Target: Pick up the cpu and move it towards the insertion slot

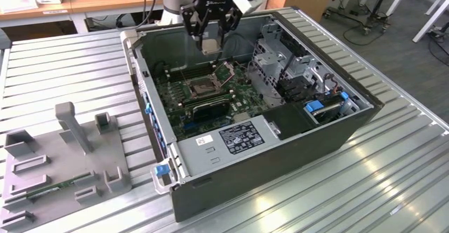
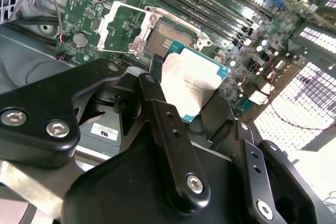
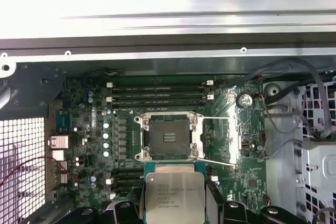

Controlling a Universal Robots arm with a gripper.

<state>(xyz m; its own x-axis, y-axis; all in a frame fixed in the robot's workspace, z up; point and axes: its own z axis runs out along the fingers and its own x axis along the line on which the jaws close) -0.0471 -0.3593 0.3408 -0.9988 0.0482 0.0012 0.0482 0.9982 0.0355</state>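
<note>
My gripper (image 1: pixel 210 44) hangs over the open computer case, shut on the cpu (image 1: pixel 209 45), a small silvery square chip with a green rim. In the first wrist view the cpu (image 3: pixel 169 195) sits between the black fingers (image 3: pixel 126 211), just short of the insertion slot (image 3: pixel 168 137), a dark square socket in a silver bracket with its latch swung open. The second wrist view shows the cpu (image 2: pixel 190 82) held at its edges, with the insertion slot (image 2: pixel 173 36) beyond it. In the exterior view the insertion slot (image 1: pixel 199 87) lies on the motherboard below and slightly toward the exterior view's left of the gripper.
The case (image 1: pixel 281 138) lies on its side on a ribbed metal table (image 1: pixel 63 70). Black memory slots (image 3: pixel 157 95) flank the socket. Drive cages and cables (image 1: pixel 295 70) fill the case's right part. A grey fixture tray (image 1: pixel 63 159) with a memory stick stands at the exterior view's left.
</note>
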